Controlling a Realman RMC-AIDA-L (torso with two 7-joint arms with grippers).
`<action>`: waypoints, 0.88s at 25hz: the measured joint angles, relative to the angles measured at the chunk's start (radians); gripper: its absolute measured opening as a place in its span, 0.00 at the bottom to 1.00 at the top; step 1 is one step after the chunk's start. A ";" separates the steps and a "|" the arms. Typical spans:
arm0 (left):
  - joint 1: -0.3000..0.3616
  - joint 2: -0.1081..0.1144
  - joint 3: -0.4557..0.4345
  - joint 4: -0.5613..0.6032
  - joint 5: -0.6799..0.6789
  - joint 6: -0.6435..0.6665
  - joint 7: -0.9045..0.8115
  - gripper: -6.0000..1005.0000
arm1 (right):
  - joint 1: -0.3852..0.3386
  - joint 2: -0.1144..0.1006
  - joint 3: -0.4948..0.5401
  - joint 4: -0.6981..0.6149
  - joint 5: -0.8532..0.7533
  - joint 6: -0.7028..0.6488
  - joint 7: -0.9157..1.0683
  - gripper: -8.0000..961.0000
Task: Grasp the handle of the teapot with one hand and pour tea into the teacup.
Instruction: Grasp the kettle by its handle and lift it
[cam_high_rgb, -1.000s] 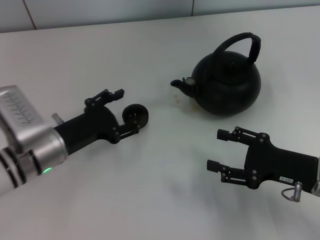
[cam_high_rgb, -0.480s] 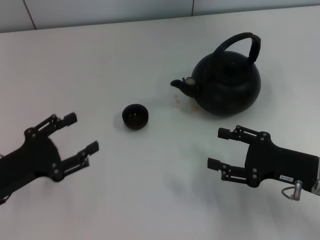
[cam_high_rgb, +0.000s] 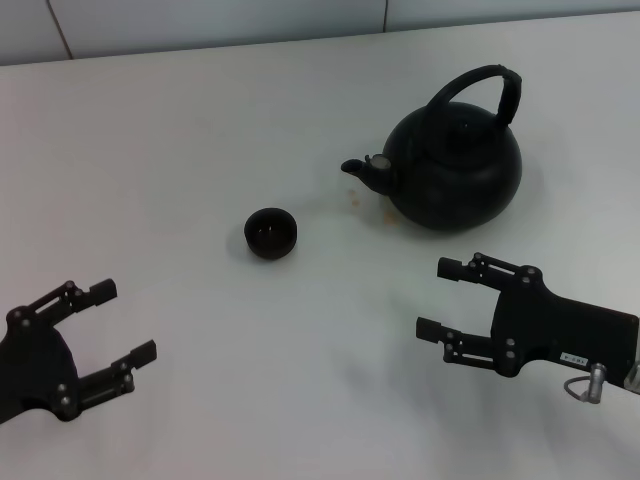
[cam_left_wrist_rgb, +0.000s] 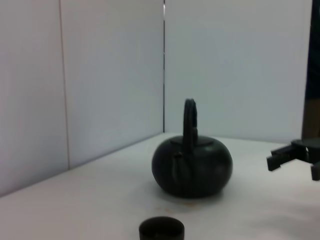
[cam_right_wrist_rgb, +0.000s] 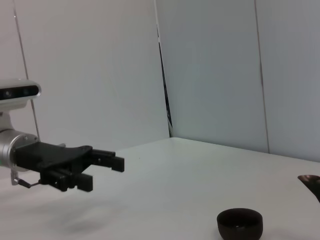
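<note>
Head view: right gripper idle, left one pulling back, jaws apart, grasp not begun. Teapot (cam_high_rgb: 455, 170) stands far right; teacup (cam_high_rgb: 270, 233) sits apart, beyond its spout. Next: right gripper (cam_high_rgb: 448, 298) must reach the handle (cam_high_rgb: 485, 87). Left gripper (cam_high_rgb: 117, 322) is near-left.

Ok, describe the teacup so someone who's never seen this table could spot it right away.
Start at the teapot, the big black round thing toward the table's far right. Follow its spout out to the robot's left: the teacup sits alone there. It is small, low, dark, with no handle.
</note>
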 joint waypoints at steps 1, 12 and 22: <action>0.000 0.001 0.000 0.000 0.009 -0.001 0.000 0.80 | -0.002 0.000 0.001 0.000 0.000 0.000 0.000 0.81; 0.004 0.020 -0.006 0.004 0.036 -0.020 0.001 0.80 | -0.007 0.000 0.003 0.001 0.003 0.005 0.001 0.81; -0.002 0.025 -0.005 0.005 0.036 -0.030 0.008 0.80 | -0.020 0.001 0.008 0.010 0.003 0.017 -0.008 0.81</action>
